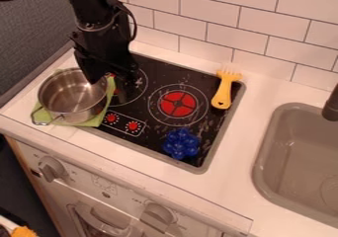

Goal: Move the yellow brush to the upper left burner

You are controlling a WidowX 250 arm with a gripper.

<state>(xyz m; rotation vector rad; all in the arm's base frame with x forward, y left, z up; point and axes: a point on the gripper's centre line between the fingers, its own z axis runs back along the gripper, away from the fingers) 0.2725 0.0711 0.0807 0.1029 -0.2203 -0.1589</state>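
From where I stand, the black arm (99, 26) comes in at the upper left, and its claw (109, 86) hangs over the left side of the black stove top (198, 132), right by the metal pot (74, 98). The claw looks spread, with a bit of the red left burner (116, 85) showing through between its fingers, and it has hold of nothing I can see. Way over on the other side is the yellow brush (224, 91), lying at the back right corner of the stove top, to the right of the red middle burner (177, 104) and well apart from the claw. Its handle points toward the front, and its pale bristles reach past the back edge toward the white tiled wall (224, 31). The pot sits upright on a green cloth (92, 121) that lies partly on the stove top and partly on the white desk (224, 181), its loop handle sticking out at the front left. A blue, bumpy, flower-shaped thing (181, 143) rests near the front right corner of the stove top. Farther right, a gray sink (265, 154) is set into the desk, with a dark faucet (331, 107) beside it.
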